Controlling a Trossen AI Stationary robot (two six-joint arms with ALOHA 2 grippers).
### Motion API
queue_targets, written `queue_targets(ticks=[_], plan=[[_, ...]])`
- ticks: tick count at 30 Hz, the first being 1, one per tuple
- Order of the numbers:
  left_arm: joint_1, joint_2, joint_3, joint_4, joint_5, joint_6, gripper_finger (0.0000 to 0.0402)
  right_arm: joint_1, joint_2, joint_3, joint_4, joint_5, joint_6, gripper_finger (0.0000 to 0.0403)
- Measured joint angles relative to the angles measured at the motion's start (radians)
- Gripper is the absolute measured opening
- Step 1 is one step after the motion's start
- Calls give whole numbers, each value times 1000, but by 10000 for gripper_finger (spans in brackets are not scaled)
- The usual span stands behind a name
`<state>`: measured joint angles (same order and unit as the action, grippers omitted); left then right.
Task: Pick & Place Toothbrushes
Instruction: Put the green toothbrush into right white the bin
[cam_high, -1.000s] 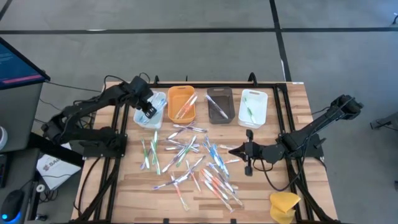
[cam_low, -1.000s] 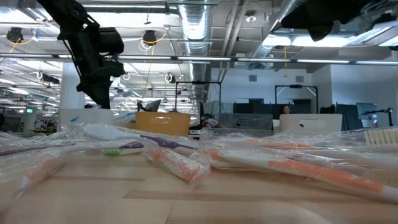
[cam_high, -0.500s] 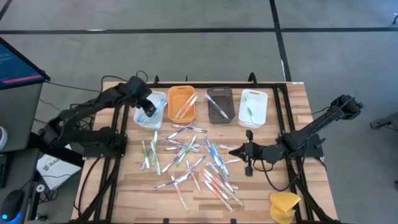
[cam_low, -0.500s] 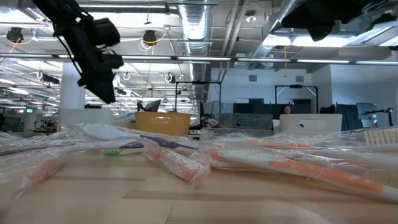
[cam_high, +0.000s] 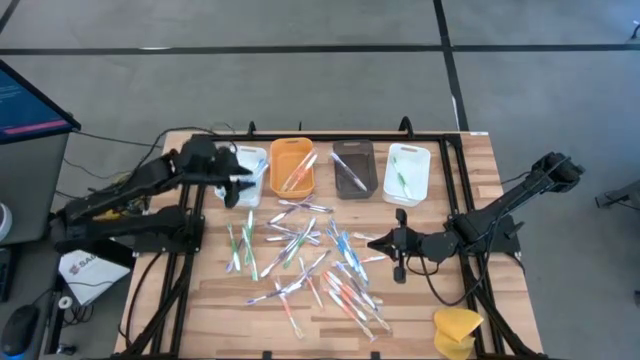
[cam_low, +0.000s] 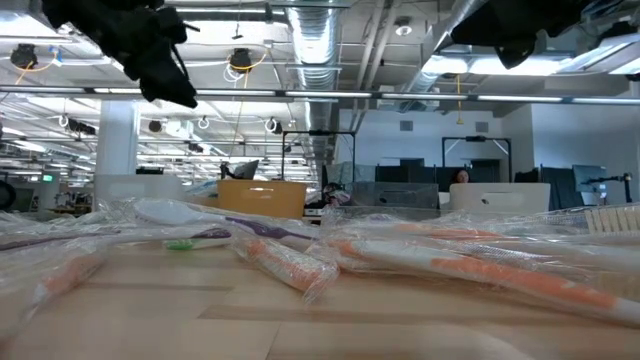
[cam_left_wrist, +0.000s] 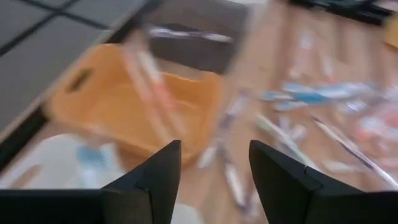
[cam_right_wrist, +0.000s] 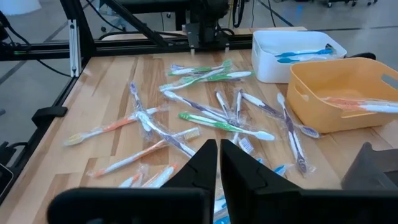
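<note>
The left end effector (cam_high: 232, 178) has been drawn up from the white rectangular plastic tray (cam_high: 250, 166) and now hangs raised above it, fingers (cam_left_wrist: 158, 177) apart and nothing seen between them. A second ago it was low over that tray and nearly closed — so a release into the tray is judged to have just been made, and a blue-handled toothbrush (cam_right_wrist: 303, 55) is seen lying there.

The right end effector (cam_high: 400, 243) waits with fingers together beside the heap.

The remaining thin wrapped plastic toothbrushes (cam_high: 305, 262) are scattered flat on the wooden tabletop (cam_high: 215, 300), between the two end effectors. Their long axes run every way — many slanted, none upright.
</note>
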<state>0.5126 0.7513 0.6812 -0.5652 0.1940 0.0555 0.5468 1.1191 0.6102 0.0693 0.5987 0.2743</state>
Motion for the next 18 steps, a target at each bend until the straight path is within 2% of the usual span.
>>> queue_targets(ticks=[3,10,14,18], plan=[[-124,6,-20,18,-1,0,179,0,0,0,2,0,27,19],[-412,92,-105,244,-3,-17,182,3,0,0,-1,0,41,18],[-526,170,-122,363,-4,-36,181,2,0,0,-4,0,41,15],[-594,241,-122,435,-3,-36,178,2,0,0,-9,0,41,16]])
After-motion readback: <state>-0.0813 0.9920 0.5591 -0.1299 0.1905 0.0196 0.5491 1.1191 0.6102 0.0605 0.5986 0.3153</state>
